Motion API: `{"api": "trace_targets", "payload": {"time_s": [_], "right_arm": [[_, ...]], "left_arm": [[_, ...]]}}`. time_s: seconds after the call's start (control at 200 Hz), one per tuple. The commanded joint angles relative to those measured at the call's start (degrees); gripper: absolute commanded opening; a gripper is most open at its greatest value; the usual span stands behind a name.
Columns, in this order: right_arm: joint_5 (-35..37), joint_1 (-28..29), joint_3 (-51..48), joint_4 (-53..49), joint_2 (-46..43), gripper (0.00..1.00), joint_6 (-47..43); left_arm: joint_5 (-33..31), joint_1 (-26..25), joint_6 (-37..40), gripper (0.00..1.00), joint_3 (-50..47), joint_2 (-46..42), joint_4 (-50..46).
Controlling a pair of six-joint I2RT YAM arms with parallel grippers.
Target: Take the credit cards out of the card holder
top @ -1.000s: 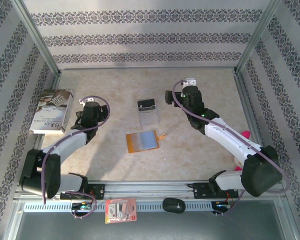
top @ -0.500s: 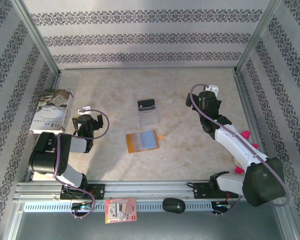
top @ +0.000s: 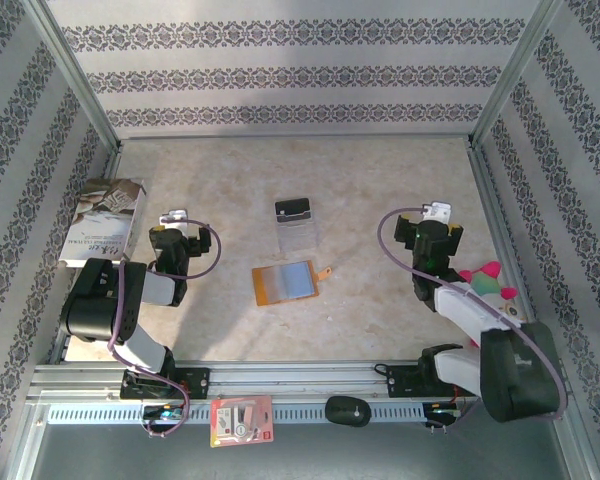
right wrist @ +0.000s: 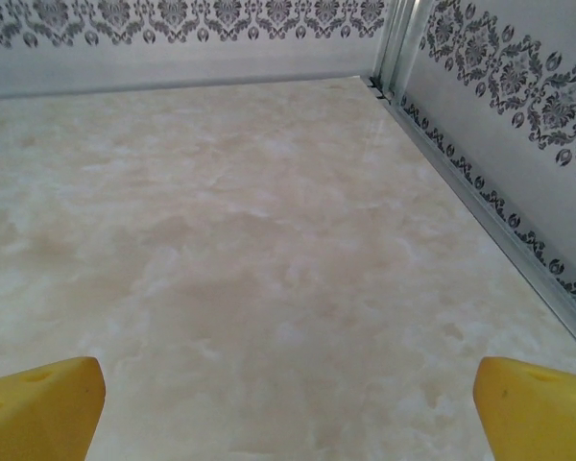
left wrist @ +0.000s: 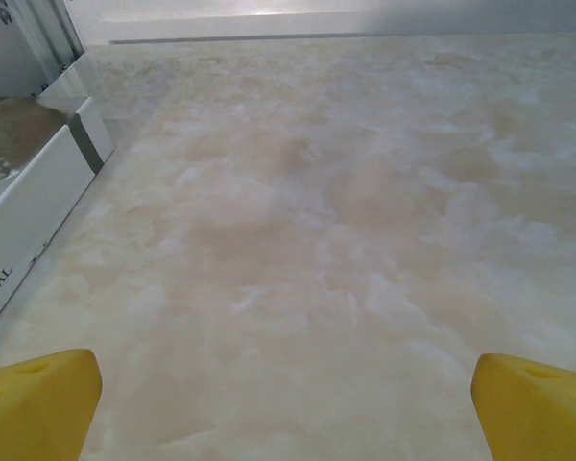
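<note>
the card holder lies opened flat near the middle of the marbled table, its grey-blue pocket up and its snap tab pointing right. just beyond it a black credit card sits in a clear plastic stand. the left gripper hangs near the book, the right gripper near the right wall; both are well apart from the holder, with jaws spread wide and nothing between the yellow fingertips.
</note>
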Motion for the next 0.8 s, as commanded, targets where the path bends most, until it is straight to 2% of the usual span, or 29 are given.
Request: {"api": "trace_targets", "payload": {"time_s": [0.0, 0.08, 0.135, 0.205, 0.25, 0.33, 0.41, 0.794], "right_arm": [[-3.3, -1.6, -1.7, 17.0, 6.3, 0.98, -4.5], [-7.1, -3.7, -2.0, 20.6, 11.2, 0.98, -3.1], [-8.1, -4.0, -2.5, 27.8, 15.2, 0.98, -3.0], [-12.1, -4.0, -1.5, 23.5, 17.1, 0.98, -4.1], [-11.9, -4.4, -2.5, 31.6, 19.8, 0.98, -3.7], [-12.2, -5.3, -1.1, 23.7, 17.2, 0.98, -2.5], [-11.9, -5.4, -2.1, 28.3, 18.6, 0.98, -2.4], [-11.9, -5.4, -1.9, 26.6, 17.9, 0.98, -2.4]], "left_arm": [[1.3, 0.7, 1.2, 0.99, 1.0, -0.2, 2.1], [1.2, 0.7, 1.2, 0.99, 1.0, -0.2, 1.9], [1.3, 0.6, 1.2, 0.99, 1.0, -0.1, 2.0], [1.3, 0.7, 1.2, 0.99, 1.0, -0.1, 2.0], [1.3, 0.7, 1.2, 0.99, 1.0, -0.2, 2.0], [1.4, 0.7, 1.3, 0.99, 1.0, -0.1, 2.0], [1.4, 0.7, 1.3, 0.99, 1.0, -0.2, 1.9], [1.4, 0.7, 1.3, 0.99, 1.0, -0.2, 1.9]]}}
